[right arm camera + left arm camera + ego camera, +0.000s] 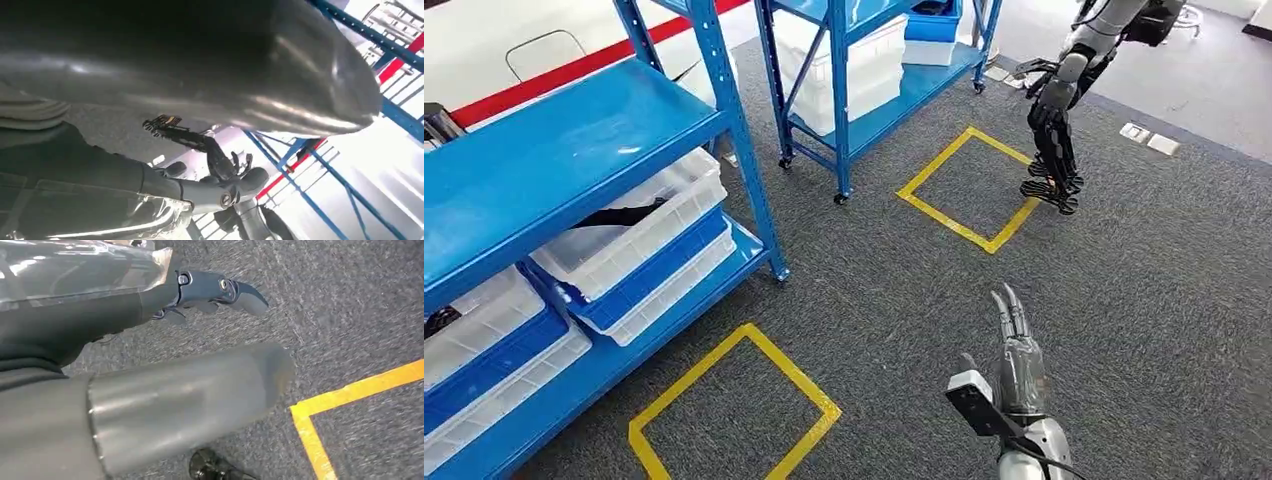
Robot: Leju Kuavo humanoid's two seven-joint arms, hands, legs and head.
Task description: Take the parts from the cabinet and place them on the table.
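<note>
— How far along are you with the parts?

— Barely begun, as I judge it. My right hand (1021, 352) is out in front of me over the grey carpet (1144, 300), fingers straight and lying close together, holding nothing. My left hand (220, 292) hangs above the same carpet beside a strip of yellow floor tape (350, 390); its fingers are loosely extended and nothing sits in them either.

— And the parts themselves?

— They'd be in the blue cabinet (574, 130) off to my left. The lower shelves carry white bins (639, 215) stacked on blue trays, and something dark lies in the upper white bin (619, 215), though I cannot tell whether that is one of the parts. A second blue rack (864, 70) stands further back with more white bins.

— Any table in sight?

— None that I can make out. There are two yellow taped squares on the floor, one near the cabinet (734, 410) and one further off (969, 190), and another robot (1064, 120) stands at the far square's edge.

— So what's left?

— Everything, I'd say: reaching into a bin, taking a part, carrying it to the table and setting it down.
</note>
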